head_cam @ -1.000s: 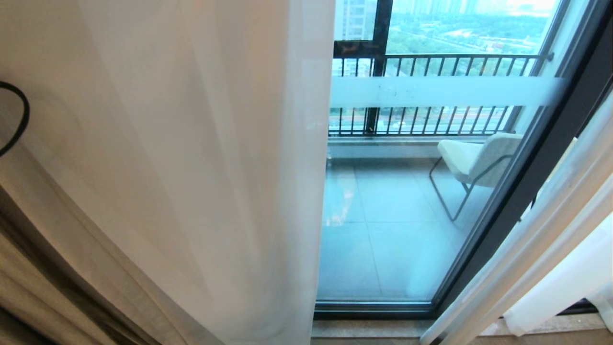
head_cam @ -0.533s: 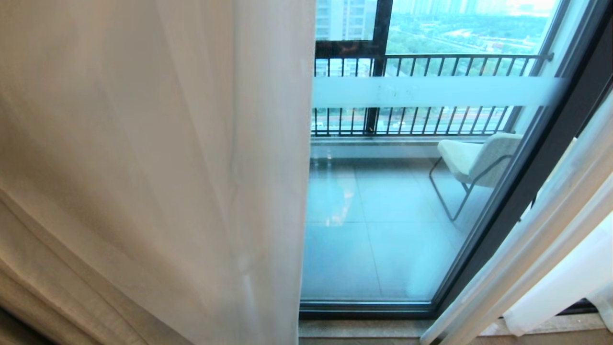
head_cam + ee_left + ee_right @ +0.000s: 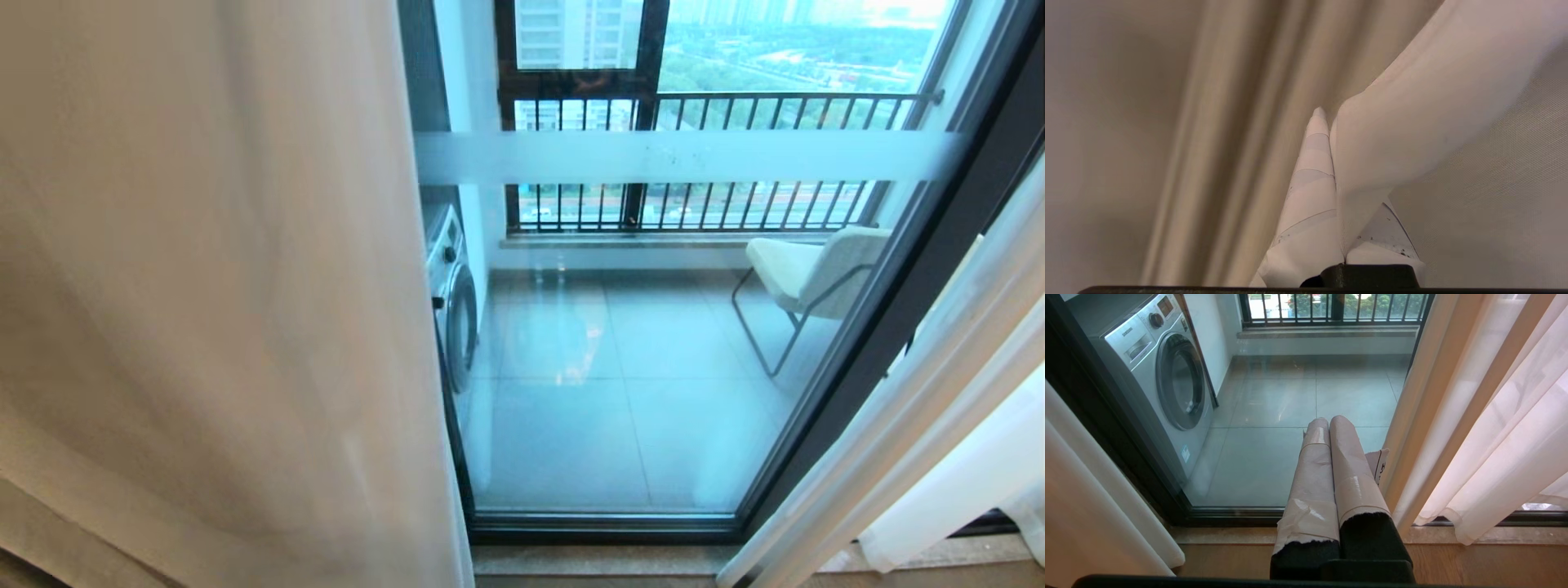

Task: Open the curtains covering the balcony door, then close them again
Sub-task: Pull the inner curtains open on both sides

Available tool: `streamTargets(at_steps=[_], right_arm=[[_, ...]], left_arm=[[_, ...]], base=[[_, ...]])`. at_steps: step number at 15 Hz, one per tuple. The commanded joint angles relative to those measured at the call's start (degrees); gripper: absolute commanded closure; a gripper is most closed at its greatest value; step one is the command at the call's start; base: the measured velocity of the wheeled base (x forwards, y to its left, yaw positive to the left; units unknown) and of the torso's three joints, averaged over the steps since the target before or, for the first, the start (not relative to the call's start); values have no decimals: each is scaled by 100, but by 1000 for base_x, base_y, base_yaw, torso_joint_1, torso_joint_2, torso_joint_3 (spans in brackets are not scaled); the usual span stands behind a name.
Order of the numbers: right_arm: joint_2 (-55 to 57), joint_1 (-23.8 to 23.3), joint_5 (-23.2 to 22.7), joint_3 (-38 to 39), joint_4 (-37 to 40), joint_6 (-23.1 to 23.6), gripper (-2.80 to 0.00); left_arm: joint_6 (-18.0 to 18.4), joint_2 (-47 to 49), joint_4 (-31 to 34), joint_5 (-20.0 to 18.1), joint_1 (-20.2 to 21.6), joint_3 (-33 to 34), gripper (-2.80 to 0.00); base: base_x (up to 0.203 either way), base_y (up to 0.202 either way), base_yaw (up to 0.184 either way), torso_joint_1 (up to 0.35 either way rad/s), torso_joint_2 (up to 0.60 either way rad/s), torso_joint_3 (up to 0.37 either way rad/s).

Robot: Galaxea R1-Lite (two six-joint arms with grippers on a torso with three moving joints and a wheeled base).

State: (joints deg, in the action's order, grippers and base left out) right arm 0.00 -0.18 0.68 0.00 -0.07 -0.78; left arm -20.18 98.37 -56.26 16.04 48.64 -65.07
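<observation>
While the left curtain hangs bunched over the left half of the head view, the left gripper has its tape-wrapped jaws pinched together on a fold of that sheer fabric, the white cloth running up from between the fingers and away against the beige folds behind. Neither arm shows in the head view.

To the right of that panel the balcony door stands uncovered: clear glass in a dark frame, with a frosted white band across it at railing height. Through the glass lie the grey tiled balcony floor, a washing machine against the left wall, a pale chair on thin metal legs at the far right, and the black-barred railing with trees and buildings beyond.

The right curtain is gathered at the right edge, beside the door's slanting dark frame, its hem reaching down to the stone sill.

The right gripper is well above the sill, pointing at the glass between the washing machine and the right curtain, close beside the curtain's inner edge. Its taped jaws lie together with nothing between them.
</observation>
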Motion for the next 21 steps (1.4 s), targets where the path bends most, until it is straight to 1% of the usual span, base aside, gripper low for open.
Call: streamTargets(at_steps=[1, 6, 9, 13, 17, 21], right_arm=[[0, 1, 2, 0, -1, -1, 0], [0, 1, 2, 0, -1, -1, 0], [0, 1, 2, 0, -1, -1, 0], [0, 1, 2, 0, -1, -1, 0], [0, 1, 2, 0, -1, -1, 0], [0, 1, 2, 0, -1, -1, 0]], left_arm=[[-74, 572, -14, -11, 356, -355, 0], [-132, 1564, -24, -45, 964, -1166, 0], [-150, 2219, 3, -82, 1317, -1914, 0], [-161, 2998, 127, -133, 1722, -2675, 0], [-160, 3416, 248, -133, 2007, -2808, 0], [-303, 3321, 553, -128, 2022, -2809, 0]], base=[[0, 0, 0, 0, 0, 0], [0, 0, 0, 0, 0, 0], [0, 0, 0, 0, 0, 0], [0, 0, 0, 0, 0, 0], [0, 0, 0, 0, 0, 0], [0, 0, 0, 0, 0, 0]])
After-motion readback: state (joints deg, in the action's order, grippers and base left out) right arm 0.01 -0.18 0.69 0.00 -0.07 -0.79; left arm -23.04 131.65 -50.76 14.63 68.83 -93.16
